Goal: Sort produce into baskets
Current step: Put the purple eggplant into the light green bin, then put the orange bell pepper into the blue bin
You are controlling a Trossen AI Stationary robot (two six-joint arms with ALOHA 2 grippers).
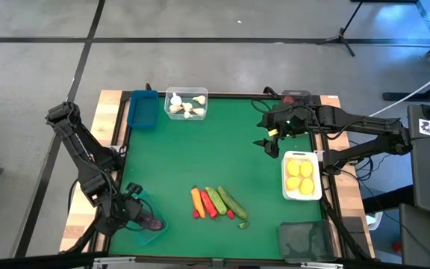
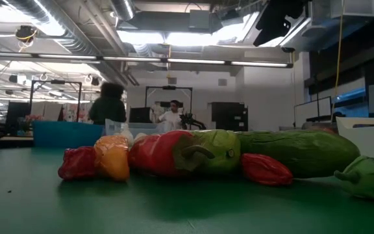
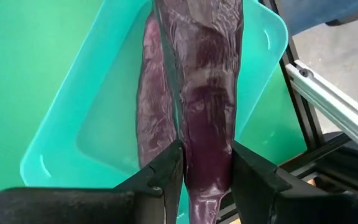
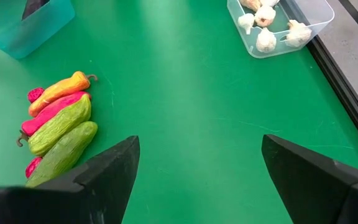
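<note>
The left gripper (image 3: 207, 165) is down at the near left corner of the bench (image 1: 222, 149), clamped narrow on a purple eggplant (image 3: 207, 93) and holding it right over the teal basket (image 3: 61, 155). That looks like the placing step: eggplant goes in teal. In the left wrist view a second purple eggplant (image 3: 154, 112) lies alongside the held one, apparently already in the basket, though I can't tell for sure that it rests on the floor of it.

The held eggplant is long, glossy and dark purple, with a crinkled skin, running lengthwise down the basket between the two fingers. Next move, as I read it: lower a touch, open up, and lift clear without dragging either eggplant back out over the rim.

The right gripper (image 4: 197, 180) waits with jaws wide and nothing in them, on the right side near the white basket (image 1: 318, 196), which holds yellow lemons (image 1: 298, 176).

Still to sort, mid-bench at the near edge: an orange pepper (image 1: 197, 199), red peppers (image 1: 208, 203), and green cucumbers (image 1: 222, 200), packed side by side and touching. The clear basket (image 1: 201, 93) at the far edge has white garlic (image 1: 184, 106); the blue basket (image 1: 142, 109) sits just beside it. A dark basket (image 1: 304, 240) stands at the near right corner.
</note>
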